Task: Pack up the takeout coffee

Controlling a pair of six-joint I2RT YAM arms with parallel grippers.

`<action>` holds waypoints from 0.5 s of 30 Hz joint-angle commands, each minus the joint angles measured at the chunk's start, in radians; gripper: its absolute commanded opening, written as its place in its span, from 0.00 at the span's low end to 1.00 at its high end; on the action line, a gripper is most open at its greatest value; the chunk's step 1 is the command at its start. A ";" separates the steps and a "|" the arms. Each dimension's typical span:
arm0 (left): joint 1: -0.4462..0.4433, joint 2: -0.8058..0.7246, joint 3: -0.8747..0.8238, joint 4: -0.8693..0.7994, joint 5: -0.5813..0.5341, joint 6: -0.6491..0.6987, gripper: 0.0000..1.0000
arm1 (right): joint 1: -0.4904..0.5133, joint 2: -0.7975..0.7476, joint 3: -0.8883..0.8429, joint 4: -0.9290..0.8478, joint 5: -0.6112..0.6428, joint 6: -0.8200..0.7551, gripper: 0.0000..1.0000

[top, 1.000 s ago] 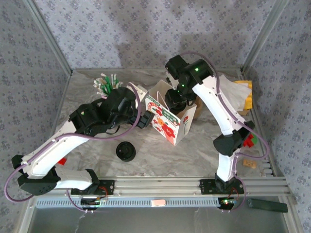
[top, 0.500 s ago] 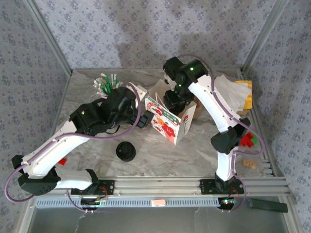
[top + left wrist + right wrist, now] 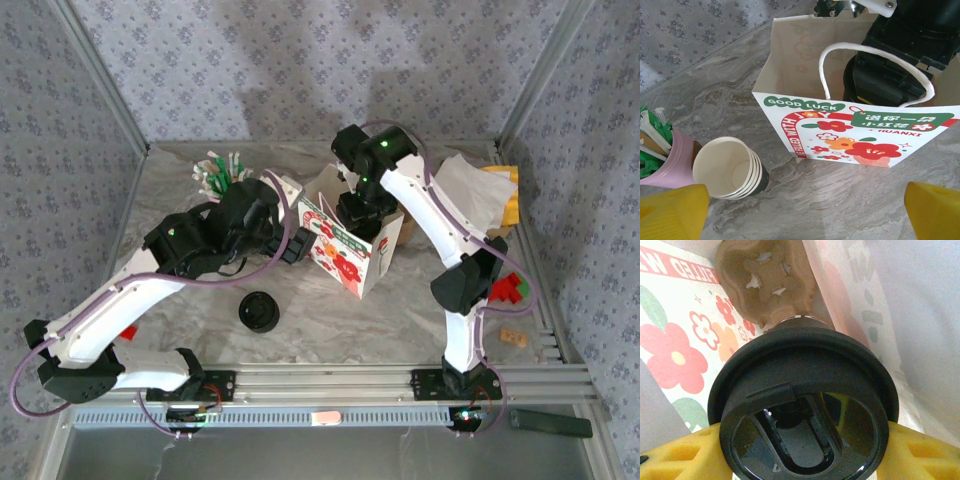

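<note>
Nearest, the left gripper (image 3: 802, 215) stands spread wide before the paper bag (image 3: 840, 130) printed "GOOD LUCK" and "HUANXI". Inside it the right gripper (image 3: 800, 455) pinches the takeout coffee (image 3: 805, 405), black lid up, long axis running down toward a cardboard carrier (image 3: 765, 280).

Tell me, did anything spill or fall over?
Nothing stands out. The paper bag stands upright and open. The coffee has its lid on and sits in the right end effector, down inside the bag. No spill shows on the table.
</note>
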 commanded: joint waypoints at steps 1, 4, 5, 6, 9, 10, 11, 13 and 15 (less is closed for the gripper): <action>0.007 -0.023 -0.002 0.023 0.009 -0.011 1.00 | -0.011 0.008 -0.014 -0.191 0.000 0.007 0.55; 0.009 -0.028 -0.007 0.023 0.010 -0.014 1.00 | -0.012 0.015 -0.014 -0.191 0.003 0.010 0.55; 0.009 -0.029 -0.010 0.024 0.011 -0.015 1.00 | -0.013 0.018 -0.014 -0.191 0.004 0.010 0.55; 0.009 -0.030 -0.011 0.024 0.012 -0.016 1.00 | -0.012 0.022 -0.015 -0.191 0.004 0.008 0.55; 0.011 -0.033 -0.018 0.024 0.011 -0.018 1.00 | -0.005 0.029 -0.011 -0.191 0.008 -0.010 0.55; 0.012 -0.033 -0.019 0.024 0.011 -0.019 1.00 | -0.003 0.032 -0.009 -0.192 0.014 -0.016 0.55; 0.014 -0.033 -0.019 0.023 0.014 -0.021 1.00 | -0.002 0.034 -0.007 -0.189 0.013 -0.018 0.55; 0.017 -0.033 -0.021 0.023 0.020 -0.026 1.00 | -0.002 0.041 -0.001 -0.191 0.023 -0.018 0.55; 0.021 -0.033 -0.022 0.027 0.028 -0.036 1.00 | -0.001 0.051 0.005 -0.192 0.028 -0.021 0.55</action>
